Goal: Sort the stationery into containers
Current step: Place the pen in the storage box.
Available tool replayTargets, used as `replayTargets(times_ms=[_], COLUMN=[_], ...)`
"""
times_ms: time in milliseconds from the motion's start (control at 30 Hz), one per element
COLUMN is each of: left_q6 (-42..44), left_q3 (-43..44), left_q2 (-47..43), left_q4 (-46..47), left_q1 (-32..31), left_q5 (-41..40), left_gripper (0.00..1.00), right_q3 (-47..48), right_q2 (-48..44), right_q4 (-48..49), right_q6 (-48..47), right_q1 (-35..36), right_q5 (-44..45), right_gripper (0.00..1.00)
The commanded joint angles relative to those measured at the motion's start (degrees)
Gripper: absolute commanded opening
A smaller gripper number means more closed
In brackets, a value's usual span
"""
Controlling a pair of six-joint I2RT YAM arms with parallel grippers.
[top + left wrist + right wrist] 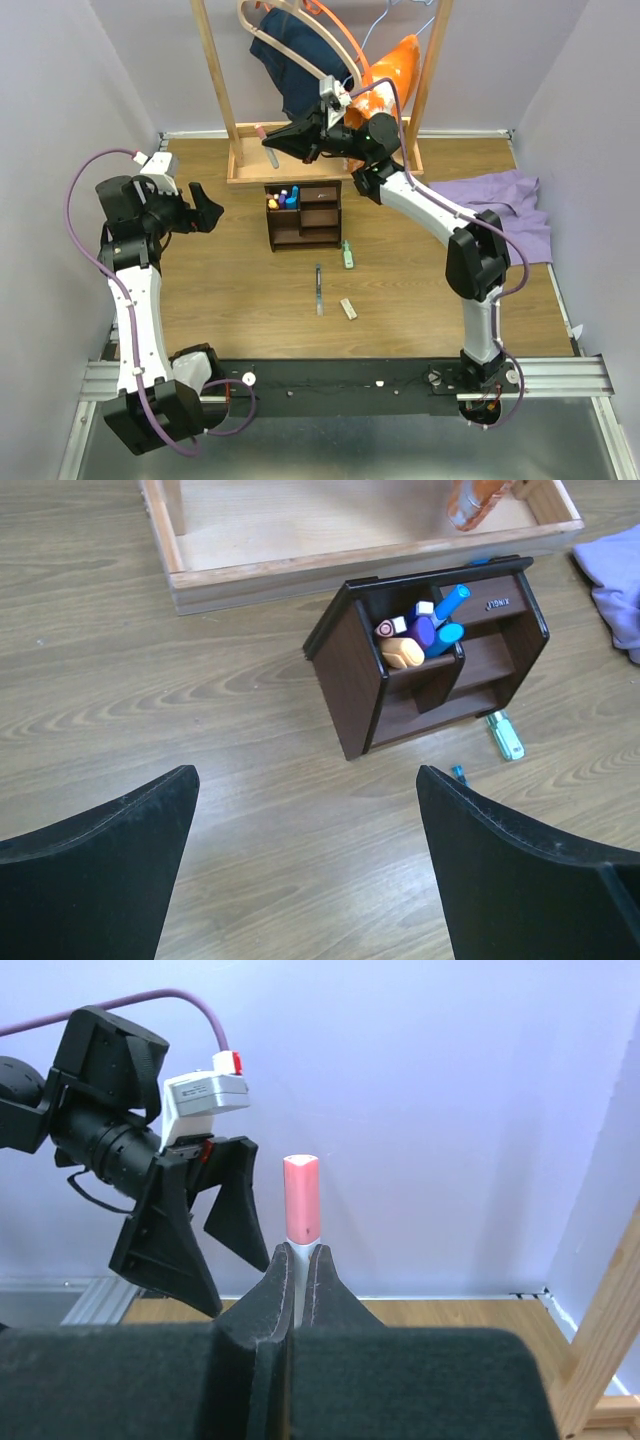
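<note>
The dark brown organizer (305, 214) stands mid-table; its back left slot holds several pens and highlighters (420, 632). My right gripper (272, 141) is raised above and behind it, shut on a white pen with a pink cap (301, 1198) that sticks out past the fingertips. My left gripper (205, 207) hangs open and empty to the organizer's left. On the table in front lie a green highlighter (347, 255), a thin blue-tipped pen (319, 289) and a beige eraser (348, 309). The green highlighter also shows in the left wrist view (505, 735).
A light-wood clothes rack (240, 100) with its base tray (300, 560) stands just behind the organizer, with navy and orange clothes (395, 65) hanging. A purple cloth (500, 205) lies at the right.
</note>
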Motion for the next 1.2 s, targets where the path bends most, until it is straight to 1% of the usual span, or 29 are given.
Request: replayTargets(times_ms=[0,100,233,467,767,967,1100,1167], left_q6=[-0.7,-2.4,-5.0,-5.4,-6.6,-6.8,-7.6,-8.6], left_q3=[-1.3,-2.2,-0.9,2.0,0.5,-0.8,-1.5,-1.5], left_q2=[2.3,3.9,7.3,10.9,11.5,11.6,11.8,12.5], left_q4=[2.9,5.9,9.9,10.2,11.6,12.0,13.4,15.0], left_q1=[0.3,0.3,0.3,0.3,0.3,0.4,0.4,0.3], left_q5=[4.3,5.5,7.2,7.0,7.1,7.1,7.5,8.0], left_gripper=[0.99,0.99,0.99,0.99,0.99,0.99,0.99,0.99], right_q3=[-3.2,-4.0,-4.1,-3.5,-3.7,-4.4,-7.2,-10.0], right_q2=[4.1,6.2,9.3,14.7,20.3,22.1,21.6,21.0], right_q4=[10.8,13.2,16.1,19.8,22.4,22.9,23.4,23.8], right_q6=[3.3,3.6,2.5,0.6,-1.8,-3.5,-6.9,-8.7], right_q1=[-1.9,-2.6,-2.8,-2.9,-2.9,-3.0,-2.9,-2.9], right_q5=[1.9,2.4,2.0,1.6,3.4,4.9,4.7,4.4], right_gripper=[0.01,0.01,0.01,0.01,0.01,0.01,0.04,0.06])
